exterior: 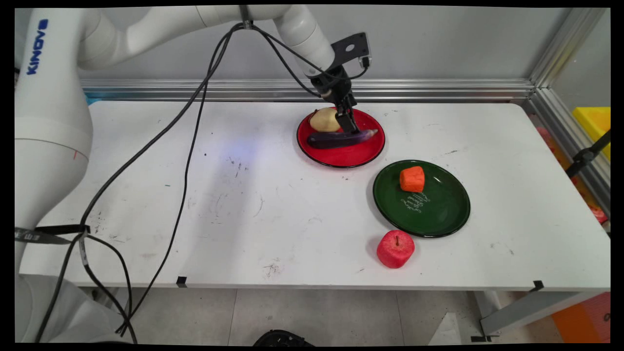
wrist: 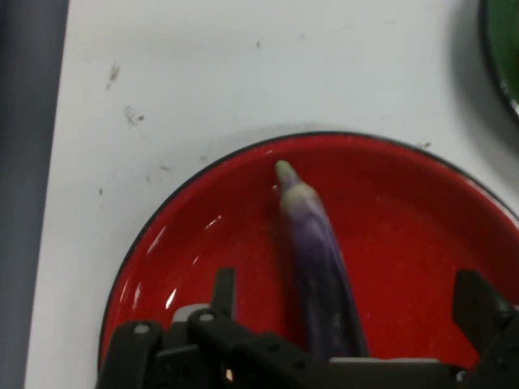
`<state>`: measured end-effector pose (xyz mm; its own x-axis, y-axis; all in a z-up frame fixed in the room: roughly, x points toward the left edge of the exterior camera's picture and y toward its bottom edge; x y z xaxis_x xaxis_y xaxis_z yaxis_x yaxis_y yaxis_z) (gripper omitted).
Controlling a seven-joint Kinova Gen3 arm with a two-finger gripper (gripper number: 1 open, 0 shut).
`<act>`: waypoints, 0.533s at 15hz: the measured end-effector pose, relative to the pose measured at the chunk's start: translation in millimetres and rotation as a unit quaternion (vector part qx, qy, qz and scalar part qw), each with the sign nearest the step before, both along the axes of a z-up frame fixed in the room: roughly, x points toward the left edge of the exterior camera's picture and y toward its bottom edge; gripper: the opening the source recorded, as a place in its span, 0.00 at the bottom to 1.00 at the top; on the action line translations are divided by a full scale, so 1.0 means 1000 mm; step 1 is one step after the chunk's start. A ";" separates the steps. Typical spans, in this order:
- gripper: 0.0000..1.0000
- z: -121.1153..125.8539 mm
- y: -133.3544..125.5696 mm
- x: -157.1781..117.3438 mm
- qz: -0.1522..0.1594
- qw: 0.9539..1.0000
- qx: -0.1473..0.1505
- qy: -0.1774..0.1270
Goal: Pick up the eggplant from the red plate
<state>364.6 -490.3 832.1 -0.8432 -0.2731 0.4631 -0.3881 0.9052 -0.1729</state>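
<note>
Two items lie on the red plate (exterior: pixel 341 157): a purple eggplant (exterior: pixel 341 139) and, behind it, a potato (exterior: pixel 324 120). Hand (wrist: pixel 350 304) released, fingers (wrist: pixel 223 292) spread to either side of the eggplant. Green plate (exterior: pixel 438 214) carries an orange block (exterior: pixel 412 179). Red apple (exterior: pixel 395 248) rests on the tabletop (exterior: pixel 243 204).

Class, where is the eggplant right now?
In the main view the eggplant lies on the red plate, in front of the potato, under the gripper.

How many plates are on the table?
2. The red plate lies toward the table's far side, under the gripper; the green plate sits nearer the camera, right of it. None looks hidden.
</note>
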 end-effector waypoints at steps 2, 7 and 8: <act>1.00 -0.009 -0.007 0.001 -0.003 1.000 0.004 -0.003; 1.00 -0.035 -0.016 0.003 -0.005 1.000 0.012 -0.010; 1.00 -0.039 -0.017 0.004 -0.006 1.000 0.013 -0.011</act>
